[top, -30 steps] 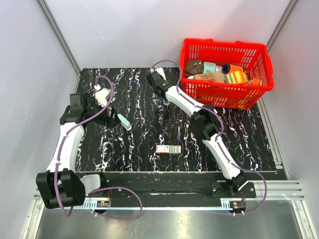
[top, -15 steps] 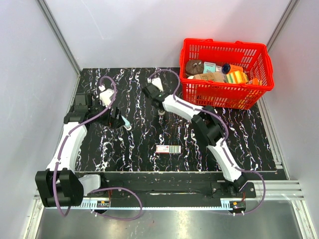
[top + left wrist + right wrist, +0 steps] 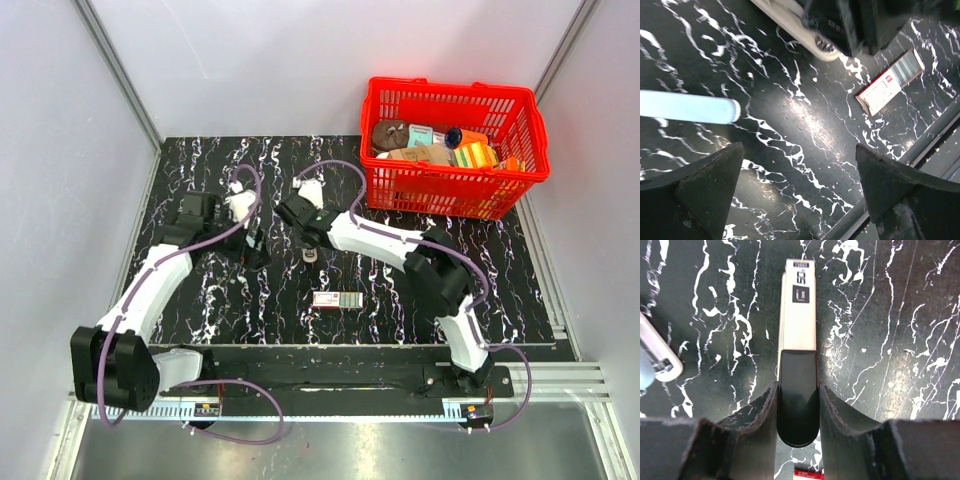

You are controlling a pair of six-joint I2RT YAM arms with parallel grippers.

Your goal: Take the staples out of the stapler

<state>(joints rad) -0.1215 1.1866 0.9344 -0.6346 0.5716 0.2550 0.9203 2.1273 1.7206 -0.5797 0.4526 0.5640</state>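
Note:
The stapler (image 3: 797,335), a slim silvery bar with a black rear end, points away from the right wrist camera over the black marbled table. My right gripper (image 3: 798,392) is shut on its black end, one finger on each side. In the top view this gripper (image 3: 310,245) is at the table's middle, and the stapler's tip (image 3: 310,258) shows just below it. My left gripper (image 3: 800,172) is open and empty above bare table, just left of the right one in the top view (image 3: 256,245). Whether the stapler rests on the table is unclear.
A flat pink-and-green box (image 3: 337,299) lies in front of the grippers and also shows in the left wrist view (image 3: 890,82). A second, light blue stapler (image 3: 687,106) lies by the left gripper. A red basket (image 3: 455,185) full of items stands at the back right.
The right gripper has moved from the table's back toward the middle front with the stapler. The left gripper has moved right, closer to it, over the light blue stapler.

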